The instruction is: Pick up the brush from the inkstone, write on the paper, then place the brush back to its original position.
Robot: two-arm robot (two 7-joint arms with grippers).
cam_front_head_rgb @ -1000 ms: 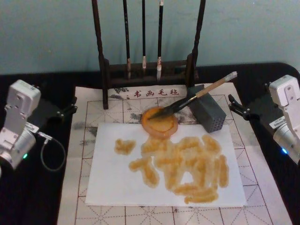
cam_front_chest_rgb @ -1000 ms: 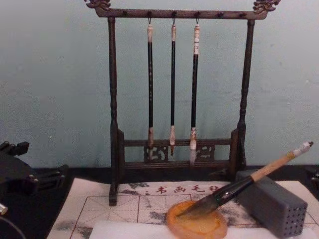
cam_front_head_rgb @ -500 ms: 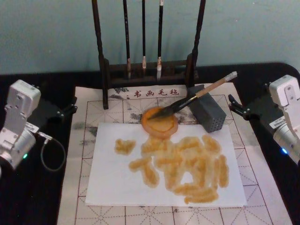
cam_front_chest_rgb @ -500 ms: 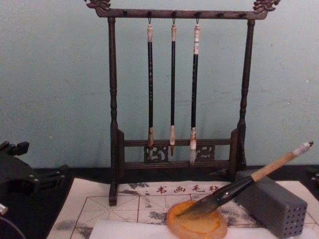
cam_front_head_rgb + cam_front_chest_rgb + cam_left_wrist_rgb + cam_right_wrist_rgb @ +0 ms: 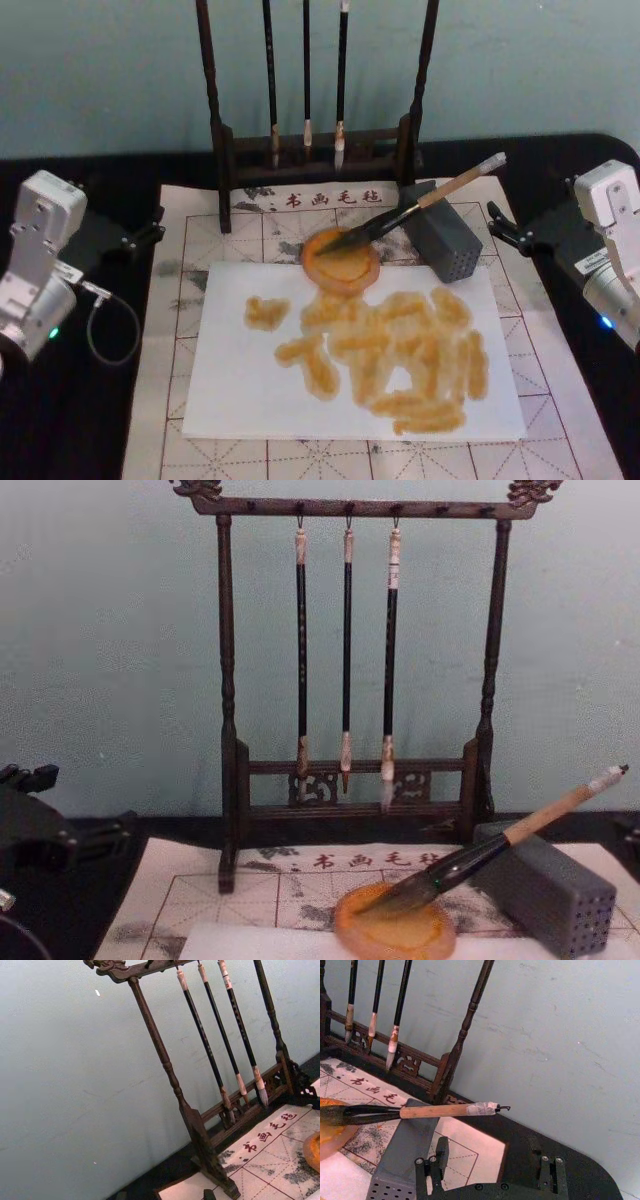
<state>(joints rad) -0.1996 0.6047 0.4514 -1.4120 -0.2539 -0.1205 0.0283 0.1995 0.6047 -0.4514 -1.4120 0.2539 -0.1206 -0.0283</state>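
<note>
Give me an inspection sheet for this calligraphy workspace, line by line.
Surface: black table, gridded mat, white paper with orange strokes.
Job's things: brush lies bristles in the inkstone, handle propped on the grey block.
Clutter: rack with three thin brushes hanging.
Grippers: left gripper off the mat's left edge; right gripper off its right edge, open; neither touches the brush.
Cables: grey cable looped by the left arm.
Surroundings: pale wall behind.

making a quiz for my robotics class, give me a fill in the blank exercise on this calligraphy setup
The brush has its bristles in the ___, its handle propped on the grey block.
___ thin brushes hang from the rack.
The right gripper has its jaws ___, holding nothing.
Missing words: inkstone; three; open.
</note>
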